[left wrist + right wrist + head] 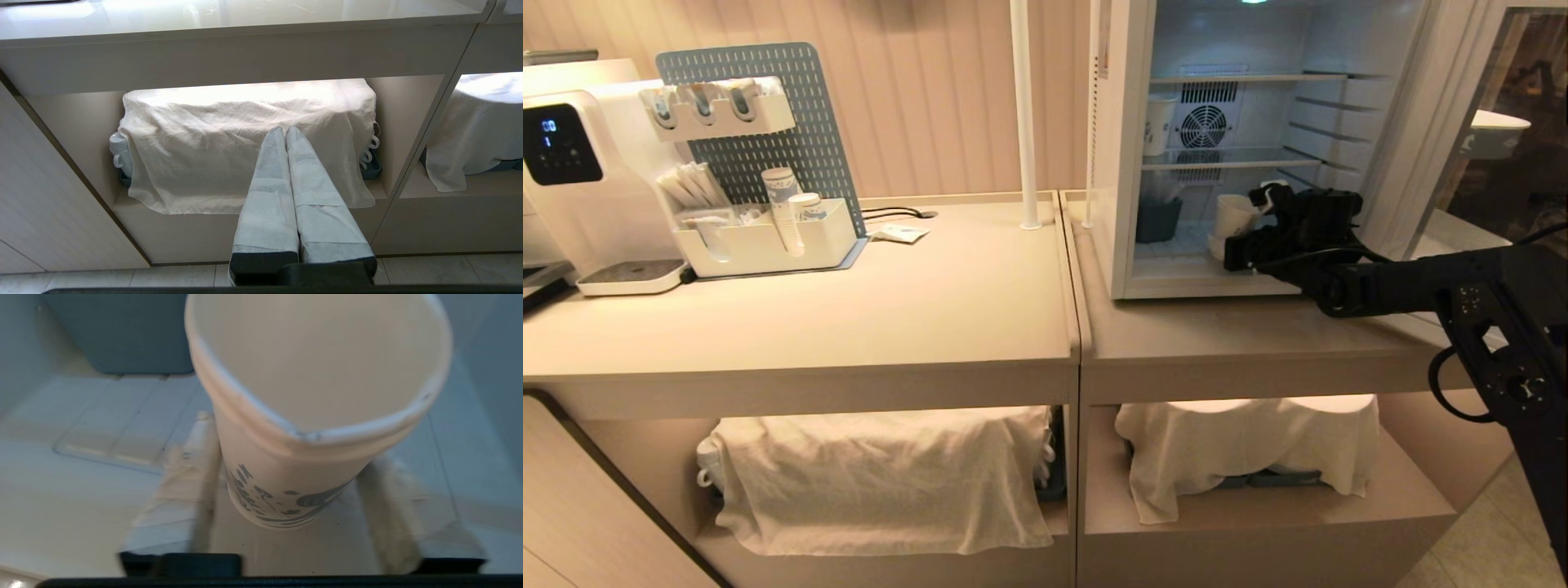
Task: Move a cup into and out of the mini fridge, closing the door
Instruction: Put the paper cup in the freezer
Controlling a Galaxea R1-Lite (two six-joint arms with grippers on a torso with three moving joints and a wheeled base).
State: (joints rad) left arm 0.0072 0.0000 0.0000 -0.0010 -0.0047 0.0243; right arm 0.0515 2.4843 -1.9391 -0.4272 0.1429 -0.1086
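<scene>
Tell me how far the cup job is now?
Done: the door stands open and the cup is upright on the fridge floor. In hand: the right gripper straddles the cup, fingers apart. Left: take it out and close the door.

The right arm reaches level from the right into the mini fridge (1127,163). Its end effector (286,490) sits low inside, fingers (200,465) spread either side of the cup (310,396), not pressing it. The left end effector (284,131) hangs outside the fridge, fingers together.
</scene>
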